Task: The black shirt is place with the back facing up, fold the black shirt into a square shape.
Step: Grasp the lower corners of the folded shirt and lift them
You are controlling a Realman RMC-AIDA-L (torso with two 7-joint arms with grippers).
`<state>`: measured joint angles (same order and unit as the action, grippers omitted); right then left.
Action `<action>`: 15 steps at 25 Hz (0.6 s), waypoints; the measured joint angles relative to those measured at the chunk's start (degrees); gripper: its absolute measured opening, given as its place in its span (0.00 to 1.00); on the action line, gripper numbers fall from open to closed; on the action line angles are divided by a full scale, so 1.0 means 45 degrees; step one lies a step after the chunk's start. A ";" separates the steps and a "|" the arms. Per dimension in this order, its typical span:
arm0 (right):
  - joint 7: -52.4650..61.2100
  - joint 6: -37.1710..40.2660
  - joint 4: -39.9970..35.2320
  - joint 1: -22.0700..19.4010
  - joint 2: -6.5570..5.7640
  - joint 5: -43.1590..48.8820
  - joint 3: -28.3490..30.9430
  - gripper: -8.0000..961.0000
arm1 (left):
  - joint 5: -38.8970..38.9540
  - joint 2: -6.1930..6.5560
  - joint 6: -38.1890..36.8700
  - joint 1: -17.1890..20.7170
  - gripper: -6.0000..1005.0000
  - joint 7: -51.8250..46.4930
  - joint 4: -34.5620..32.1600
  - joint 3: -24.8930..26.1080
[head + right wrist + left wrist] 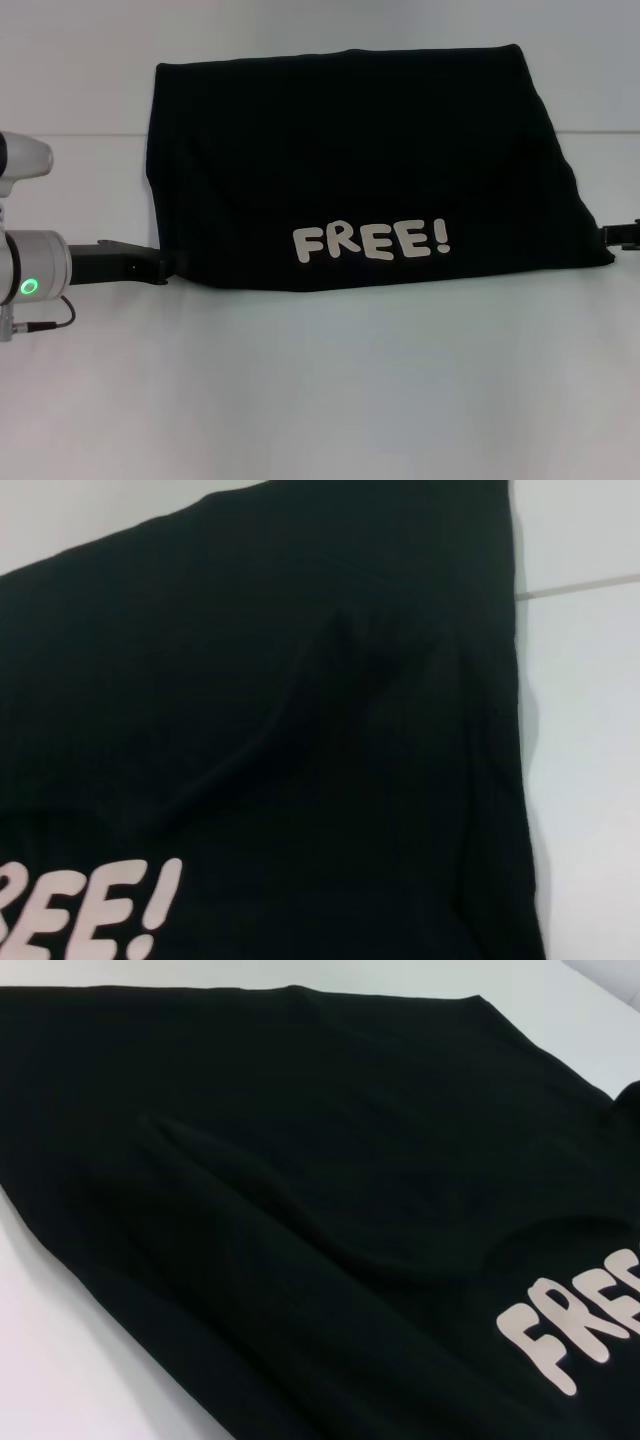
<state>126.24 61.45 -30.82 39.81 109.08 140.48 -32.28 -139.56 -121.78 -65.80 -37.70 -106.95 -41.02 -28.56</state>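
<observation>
On the white table (320,400), folded black shirt (350,150), "FREE!" print up, edges hiding both hands' fingertips, grip cannot tell.

The black shirt (360,170) lies folded on the white table; pale "FREE!" print faces up.

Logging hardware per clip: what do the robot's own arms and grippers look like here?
In the head view, the left arm's wrist is a silver cylinder with a glowing green ring light and a thin dark cable looping below it. From it a flat matte-black left gripper extends to the black shirt. Of the right gripper, only a small black piece shows past the shirt's far edge.
</observation>
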 joint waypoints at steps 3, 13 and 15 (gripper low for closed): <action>-0.0039 -0.0750 0.0248 0.0071 0.0156 0.0006 -0.0220 0.60 | -0.0003 -0.0001 0.0064 0.0000 0.01 -0.0002 -0.0006 -0.0001; -0.0090 -0.2134 0.0545 0.0319 0.0764 0.0014 -0.0832 0.60 | -0.0003 0.0008 0.0107 -0.0097 0.01 -0.0002 -0.0006 -0.0002; -0.0063 -0.2140 0.0583 0.0318 0.0772 0.0023 -0.0908 0.60 | -0.0003 0.0023 0.0121 -0.0124 0.01 -0.0002 -0.0005 -0.0002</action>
<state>125.96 51.82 -28.20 41.24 112.55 140.59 -36.37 -139.57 -121.68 -65.25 -38.26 -106.96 -41.04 -28.57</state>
